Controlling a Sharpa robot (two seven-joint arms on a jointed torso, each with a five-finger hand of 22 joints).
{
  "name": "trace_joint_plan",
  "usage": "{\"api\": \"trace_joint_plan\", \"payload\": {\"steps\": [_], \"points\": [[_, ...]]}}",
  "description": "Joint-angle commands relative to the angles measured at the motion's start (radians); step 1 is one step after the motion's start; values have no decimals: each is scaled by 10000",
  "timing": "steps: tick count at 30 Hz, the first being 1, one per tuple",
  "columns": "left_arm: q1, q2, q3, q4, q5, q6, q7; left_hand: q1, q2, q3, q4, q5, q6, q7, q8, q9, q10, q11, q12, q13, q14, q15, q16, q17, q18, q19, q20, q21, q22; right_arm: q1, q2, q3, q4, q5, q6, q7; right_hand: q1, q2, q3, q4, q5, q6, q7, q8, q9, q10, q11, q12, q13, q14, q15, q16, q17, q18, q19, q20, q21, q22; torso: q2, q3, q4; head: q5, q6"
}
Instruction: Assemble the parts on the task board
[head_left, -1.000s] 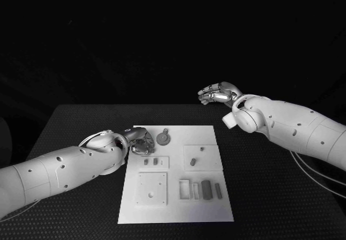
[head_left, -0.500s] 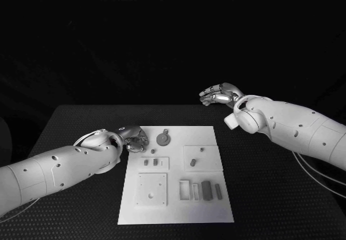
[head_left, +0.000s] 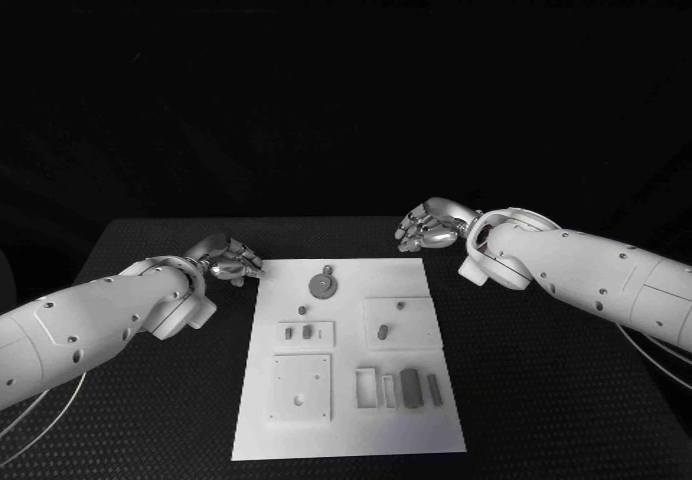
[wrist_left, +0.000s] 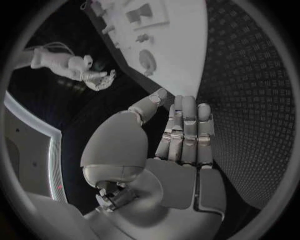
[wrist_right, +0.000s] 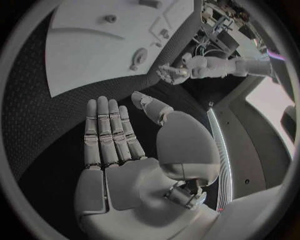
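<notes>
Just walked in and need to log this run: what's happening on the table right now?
Nothing is being handled at the moment. The left hand hovers off the far left corner of the task board, and the right hand hovers past its far right corner; both are open and hold nothing. The parts lie untouched on the board: a round piece near the far edge, dark blocks beside the near recesses. Assembly doesn't look started.

A black table with a dotted textured top carries one thing directly: a white rectangular plastic task board, lying flat in the middle of the table.
</notes>
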Motion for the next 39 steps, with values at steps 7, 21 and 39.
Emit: {"api": "trace_joint_plan", "payload": {"steps": [7,21,39], "points": [[286,-413,23,459,5067,1052,1437,-1466,132,-872,321,56,-632,-83,15,-50,-1246,325,15,-487,-1223,895,-2833,-1035,-172,-1374,593,-1568,-636,-195,-462,-292,988,-4572,-14,-619,-144,-342,-188,187,-521,257,-109,11,90,664,-209,-264,51,1324,-698,617,779,49,1530,-601,687,268,-20,-10,2,43,109],[297,-386,23,516,5536,958,1604,-1717,249,-1195,241,-172,-790,26,134,-62,-1351,484,38,-793,-1180,1108,-3914,-1011,-21,-1487,827,-1877,-656,-448,-739,-702,1969,-6635,-239,-1105,38,-806,-32,513,-1372,640,-277,-24,133,1238,-392,-820,101,2329,-1083,904,1892,49,2614,-1114,1253,663,-55,-39,47,138,168],[341,-385,23,605,5686,933,1607,-1756,257,-1225,248,-172,-738,122,206,-62,-1267,541,57,-845,-1107,1130,-4064,-912,17,-1443,849,-1925,-648,-763,-673,-921,2198,-7280,-411,-1333,422,-1175,635,823,-1609,787,-396,-84,113,1341,-372,-1182,104,2448,-1071,637,2340,49,2657,-1136,1236,792,-31,-54,18,298,120]]}}
